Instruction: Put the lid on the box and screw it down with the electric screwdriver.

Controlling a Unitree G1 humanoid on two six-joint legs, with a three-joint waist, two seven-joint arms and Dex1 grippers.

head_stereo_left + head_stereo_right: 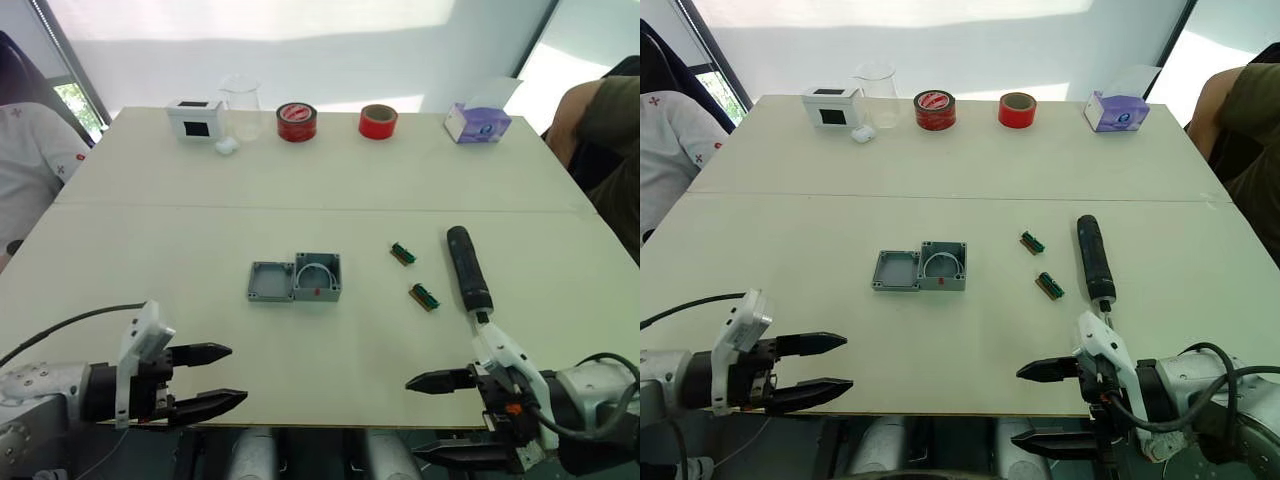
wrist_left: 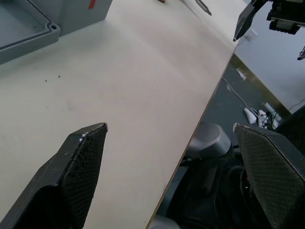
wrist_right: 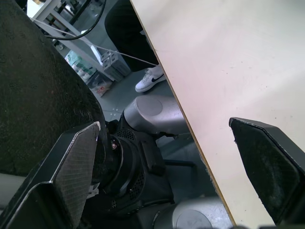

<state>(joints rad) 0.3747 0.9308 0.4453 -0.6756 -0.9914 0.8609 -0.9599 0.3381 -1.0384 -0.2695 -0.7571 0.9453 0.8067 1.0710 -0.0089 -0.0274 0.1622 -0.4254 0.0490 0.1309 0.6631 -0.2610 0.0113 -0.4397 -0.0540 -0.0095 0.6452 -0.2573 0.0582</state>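
The shallow grey lid (image 1: 271, 282) lies on the table's middle, touching the deeper grey box (image 1: 318, 277), which has a red mark on its near side. The black electric screwdriver (image 1: 468, 269) lies to their right, its bit pointing toward me. My left gripper (image 1: 218, 377) hovers open over the table's near edge, left of the lid and closer to me. My right gripper (image 1: 430, 415) stands open at the near edge, just in front of the screwdriver's tip. Both grippers hold nothing. The left wrist view catches the lid (image 2: 21, 33) and box (image 2: 81, 12) beyond the open fingers.
Two small green parts (image 1: 403, 253) (image 1: 425, 296) lie between box and screwdriver. At the far edge stand a white box with a black screen (image 1: 195, 118), a clear beaker (image 1: 241, 105), two red tape rolls (image 1: 297, 122) (image 1: 378, 121) and a tissue box (image 1: 476, 122). People sit at both sides.
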